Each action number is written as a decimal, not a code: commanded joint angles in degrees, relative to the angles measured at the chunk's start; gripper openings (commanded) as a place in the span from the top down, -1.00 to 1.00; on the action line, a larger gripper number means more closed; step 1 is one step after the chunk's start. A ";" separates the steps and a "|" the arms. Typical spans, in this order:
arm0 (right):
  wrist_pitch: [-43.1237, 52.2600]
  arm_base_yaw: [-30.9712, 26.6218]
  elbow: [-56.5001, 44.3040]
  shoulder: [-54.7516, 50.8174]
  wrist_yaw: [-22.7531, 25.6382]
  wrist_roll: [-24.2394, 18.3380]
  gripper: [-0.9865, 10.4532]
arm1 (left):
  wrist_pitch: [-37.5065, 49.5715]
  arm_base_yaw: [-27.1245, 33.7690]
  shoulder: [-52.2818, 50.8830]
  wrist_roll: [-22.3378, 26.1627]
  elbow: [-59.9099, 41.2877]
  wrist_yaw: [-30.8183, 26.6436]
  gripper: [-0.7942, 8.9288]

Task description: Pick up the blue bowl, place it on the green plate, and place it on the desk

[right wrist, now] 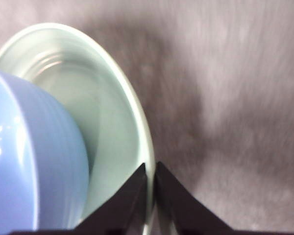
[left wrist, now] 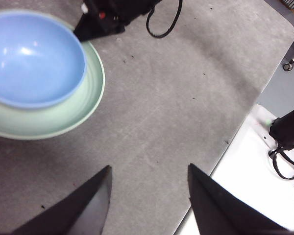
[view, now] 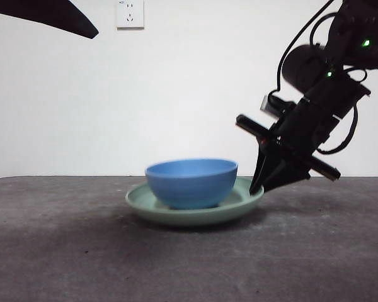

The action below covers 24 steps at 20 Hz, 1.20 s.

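We saw the right end effector (right wrist: 151, 188) at the near edge of the green plate (right wrist: 112, 112), its two black jaws drawn close with only a thin slit between them, and the plate's raised rim running into that slit. We judged it to be pinching the rim, though the wrist picture was blurred and we could not confirm firm contact. In the front view the same end effector (view: 259, 184) came down at a slant from the upper right and met the plate's right edge.

The blue bowl (view: 191, 182) sat upright inside the plate, a little off center, and the plate was tilted, its right edge lifted off the dark desk (view: 63, 251).

The left end effector (left wrist: 149, 196) waited well apart over bare desk, jaws partly open, holding nothing.

We judged the step in hand to be moving the plate with the bowl on it. Doing this well called for a firm grip on the thin rim and keeping the plate level, since a glossy plate held at one edge could tip and let the bowl slide.
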 commanded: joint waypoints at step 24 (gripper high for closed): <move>-22.12 1.20 1.05 -26.23 8.90 -13.09 0.45 | 0.31 -0.42 0.42 0.44 0.24 0.24 0.32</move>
